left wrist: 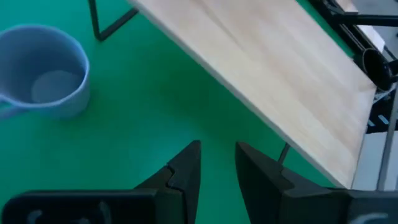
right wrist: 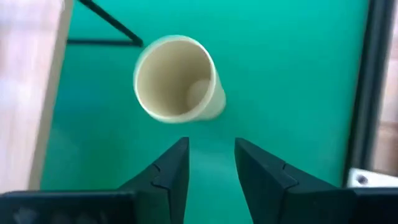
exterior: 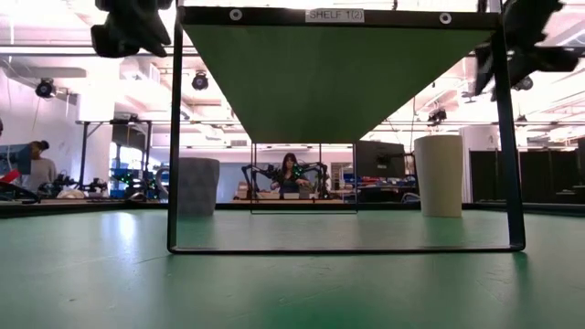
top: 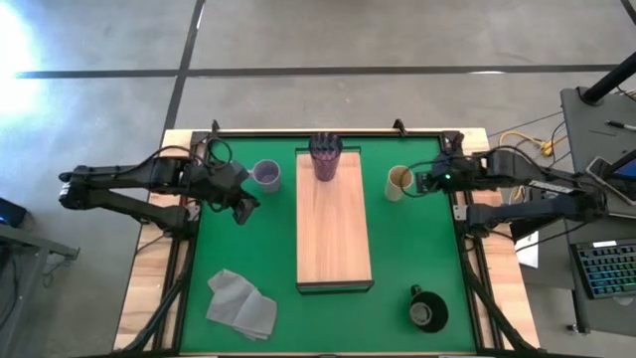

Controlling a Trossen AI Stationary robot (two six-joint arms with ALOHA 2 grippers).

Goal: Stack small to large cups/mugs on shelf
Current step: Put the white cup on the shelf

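Note:
The light-wood shelf (top: 334, 224) stands on thin dark legs in the middle of the green mat. The dark purple ribbed tumbler (top: 325, 157) stands upright on its far end. The lavender mug (top: 266, 175) stands on the mat left of the shelf and shows in the left wrist view (left wrist: 43, 78). The cream-yellow cup (top: 399, 182) stands on the mat right of the shelf and shows in the right wrist view (right wrist: 177, 78). The black mug (top: 427, 310) stands near the front right. My left gripper (left wrist: 217, 165) is open and empty above the mat, nearer than the lavender mug. My right gripper (right wrist: 211, 162) is open and empty, just right of the cream cup.
A crumpled grey cloth (top: 241, 304) lies on the mat at the front left. In the low view the shelf's dark frame (exterior: 174, 137) stands between the lavender mug (exterior: 197, 186) and the cream cup (exterior: 439, 175). People sit in the room beyond the table.

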